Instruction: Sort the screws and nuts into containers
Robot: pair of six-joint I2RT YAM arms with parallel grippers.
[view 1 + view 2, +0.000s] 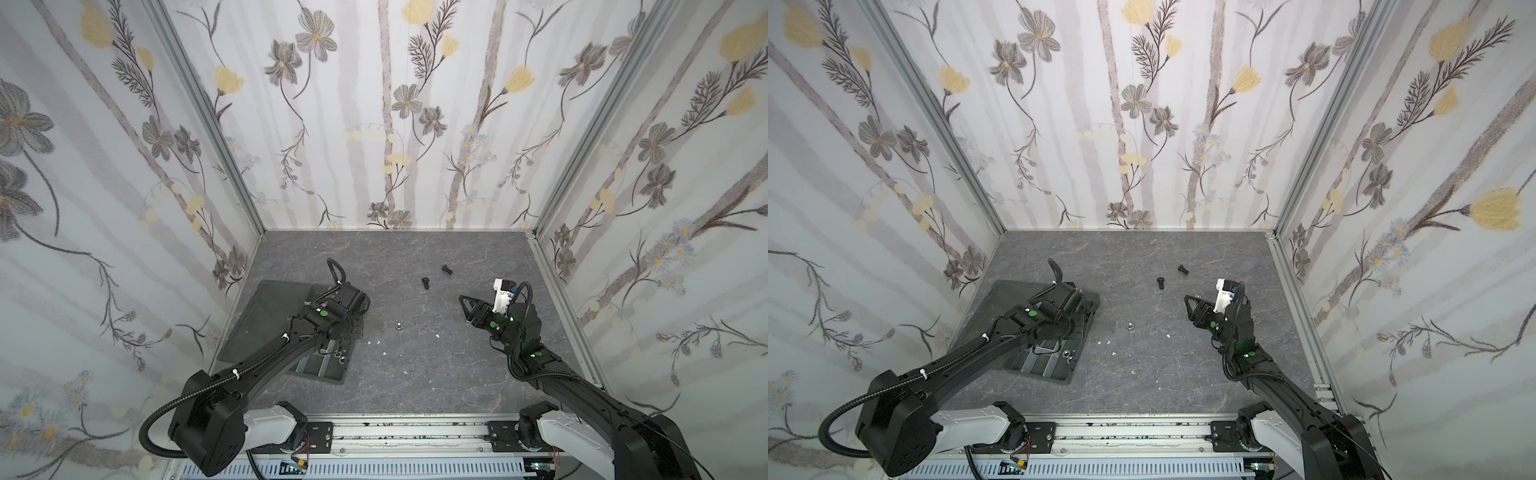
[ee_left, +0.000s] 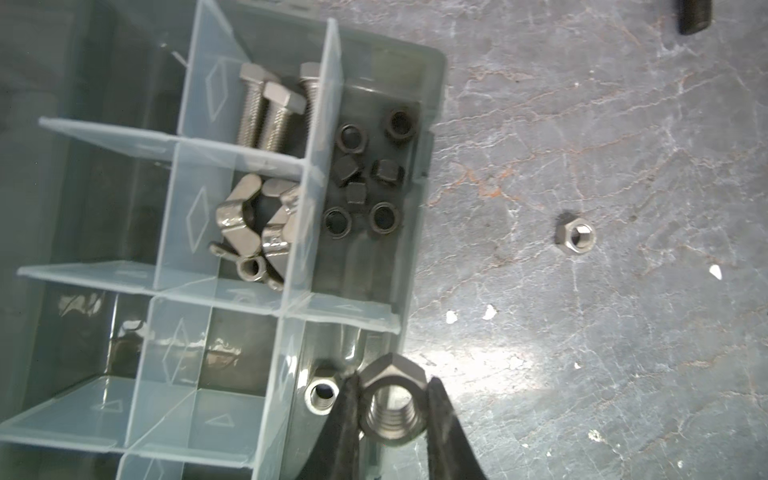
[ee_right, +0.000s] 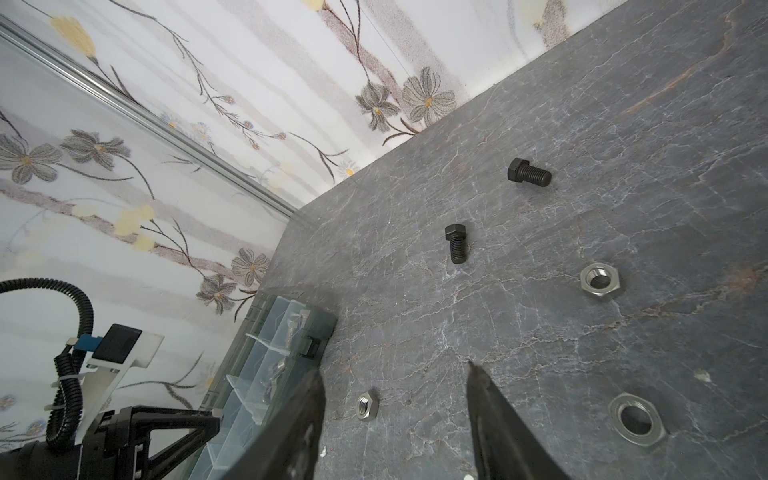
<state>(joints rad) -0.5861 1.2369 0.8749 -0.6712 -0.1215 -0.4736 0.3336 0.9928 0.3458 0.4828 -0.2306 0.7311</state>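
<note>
While pinched across opposite flats in the narrow left pincer (image 2: 392, 380), shiny silver metal hex nut (image 2: 392, 409) above outer wall of dark grey plastic organiser tray (image 2: 432, 124). Probably dense, rigid, slick; flats the sure hold. Thin translucent dividers (image 2: 330, 54) close alongside, little slack. Right pincer (image 3: 394, 369) half-spread, empty, over roomy grey stone-look counter (image 3: 623, 124); matte black hex bolts (image 3: 456, 243) well apart.

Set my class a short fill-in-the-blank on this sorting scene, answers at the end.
1. The nut in the left gripper is ___ in colour.
2. ___ black screws lie on the table.
3. The right gripper stands ___, holding nothing.
4. The black pieces in the tray are all ___.
Answers: silver, two, open, nuts.
</note>
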